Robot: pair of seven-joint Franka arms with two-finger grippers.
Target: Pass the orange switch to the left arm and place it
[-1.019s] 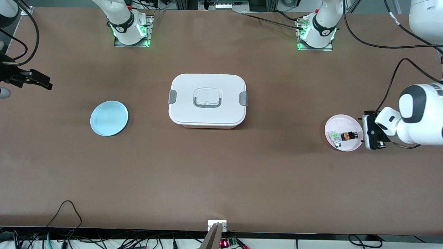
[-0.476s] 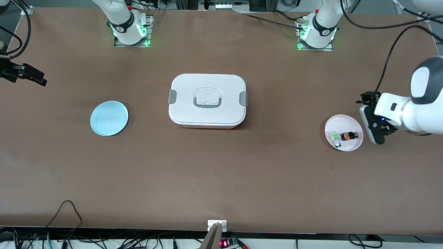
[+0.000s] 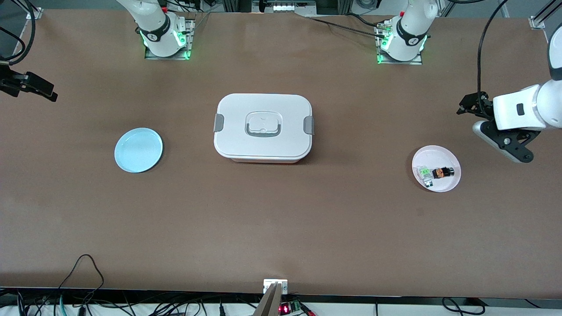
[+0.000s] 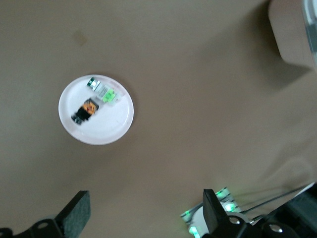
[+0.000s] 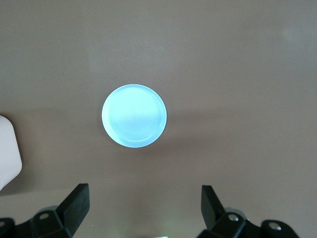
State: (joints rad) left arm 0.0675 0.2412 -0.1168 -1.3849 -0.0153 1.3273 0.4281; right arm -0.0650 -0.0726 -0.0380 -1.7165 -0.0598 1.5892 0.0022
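Observation:
The orange switch point(image 3: 442, 172) point(image 4: 85, 110) lies on a pink plate point(image 3: 434, 152) point(image 4: 106, 130) toward the left arm's end of the table. My left gripper point(image 3: 511, 145) point(image 4: 146, 213) hangs open and empty over the table beside that plate, off toward the table's end. The white box point(image 3: 263, 127) point(image 4: 292, 34) point(image 5: 7, 153) stands shut at the table's middle. My right gripper point(image 3: 37, 90) point(image 5: 144, 206) hovers open and empty over the right arm's end of the table, with a light blue plate point(image 3: 138, 149) point(image 5: 133, 116) below it in the right wrist view.
A small clear-and-green component point(image 3: 424, 172) point(image 4: 109, 92) lies beside the switch on the pink plate. The arm bases point(image 3: 164, 37) point(image 3: 401, 41) glow green along the table's edge farthest from the front camera. Cables point(image 3: 83, 272) run along the nearest edge.
The left gripper has swung away from the pink plate's rim, toward the table's end and the bases' side. The right gripper has drifted slightly the same way.

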